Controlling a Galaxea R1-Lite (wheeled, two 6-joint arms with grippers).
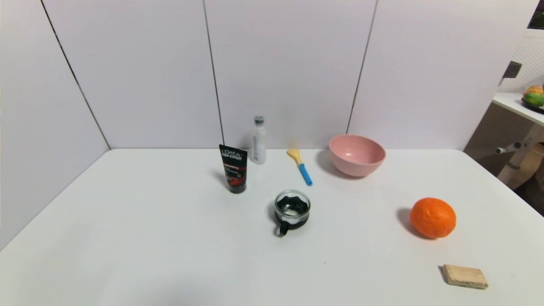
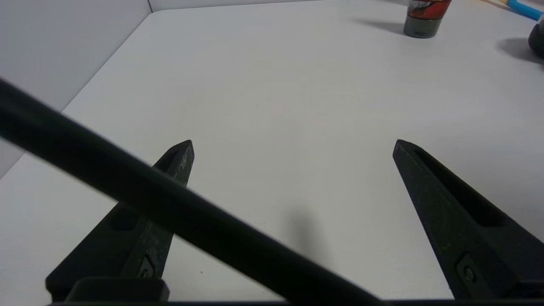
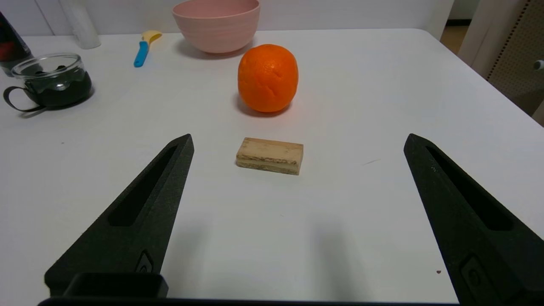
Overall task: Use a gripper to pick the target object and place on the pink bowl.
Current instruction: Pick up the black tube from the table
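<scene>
Head view: black squeeze tube (image 1: 233, 168) (red graphics) stands cap-down.

Smooth pink bowl (image 1: 357, 154), glass cup (image 1: 292, 210), rough wooden block (image 3: 270, 155), matt white table (image 1: 170, 238)

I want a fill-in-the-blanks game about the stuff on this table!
1. The black squeeze tube with white lettering stands on its ____.
2. The round fruit nearest the small wooden block is coloured ____.
3. The plain round bowl at the back of the white table is coloured ____.
4. The left gripper and the right gripper both have their fingers ____.

Missing words: cap; orange; pink; open
</scene>
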